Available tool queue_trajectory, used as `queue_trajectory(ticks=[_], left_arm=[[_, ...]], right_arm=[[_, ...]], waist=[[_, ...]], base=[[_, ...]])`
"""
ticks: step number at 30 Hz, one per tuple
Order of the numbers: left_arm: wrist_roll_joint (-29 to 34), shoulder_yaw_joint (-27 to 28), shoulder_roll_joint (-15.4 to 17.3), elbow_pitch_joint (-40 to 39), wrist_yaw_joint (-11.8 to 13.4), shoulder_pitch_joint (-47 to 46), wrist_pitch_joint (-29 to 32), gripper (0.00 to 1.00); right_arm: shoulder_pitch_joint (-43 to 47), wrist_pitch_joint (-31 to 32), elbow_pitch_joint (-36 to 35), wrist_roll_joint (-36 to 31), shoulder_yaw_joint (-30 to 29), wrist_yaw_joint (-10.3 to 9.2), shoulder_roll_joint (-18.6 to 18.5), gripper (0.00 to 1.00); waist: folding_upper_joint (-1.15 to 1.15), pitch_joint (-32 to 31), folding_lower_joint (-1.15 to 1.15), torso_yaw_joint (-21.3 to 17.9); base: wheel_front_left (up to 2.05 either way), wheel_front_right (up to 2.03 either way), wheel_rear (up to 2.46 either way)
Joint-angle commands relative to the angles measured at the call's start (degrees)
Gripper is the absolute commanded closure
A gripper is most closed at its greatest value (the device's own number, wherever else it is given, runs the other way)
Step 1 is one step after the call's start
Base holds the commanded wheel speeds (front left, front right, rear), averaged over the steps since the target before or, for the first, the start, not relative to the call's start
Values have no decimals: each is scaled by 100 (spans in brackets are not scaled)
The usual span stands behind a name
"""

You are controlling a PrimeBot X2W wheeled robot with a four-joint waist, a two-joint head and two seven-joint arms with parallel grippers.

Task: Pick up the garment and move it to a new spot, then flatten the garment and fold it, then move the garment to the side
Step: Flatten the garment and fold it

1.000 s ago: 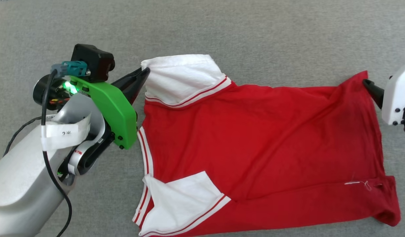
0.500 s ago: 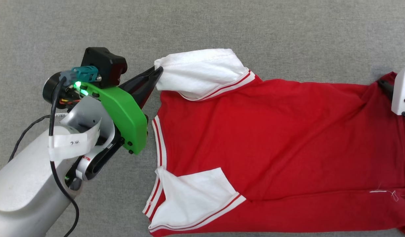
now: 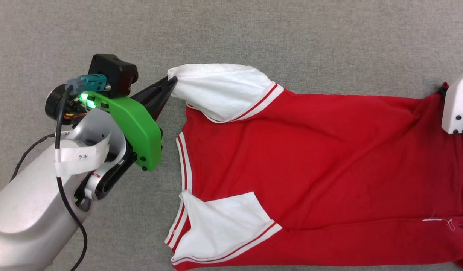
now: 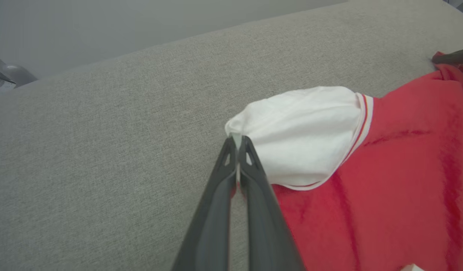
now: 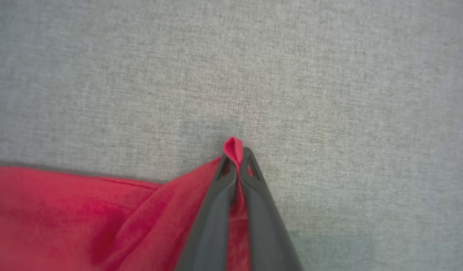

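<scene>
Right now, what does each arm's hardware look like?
Left gripper: silver forearm, green shell, black camera block, teal connector, lit green LED, black cable, white tape label with a dark mark. Right gripper: white shell with black screws. Both have long, dark, tapered jaws.

Grey woven fabric surface (image 3: pixel 291 37); red garment (image 3: pixel 329 158) spread flat on it.

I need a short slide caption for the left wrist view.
Left pincer shut on the white sleeve of the garment on a grey surface.
</scene>
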Motion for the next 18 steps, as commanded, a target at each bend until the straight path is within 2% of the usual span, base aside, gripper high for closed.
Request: queue_trajectory(ticks=[1,18], left_arm=[[-52,33,-34,82,-18,-17,-72,100],[-198,-31,-182,855,-113,439,-536,100]], right_arm=[[124,-119,118,44,20,-4,-11,100],[864,-1845,106,1034,-306,-4,-184,100]], waist=[[0,-118,0,-42],[0,-1156,0,-139]], base=[[0,0,0],[0,0,0]])
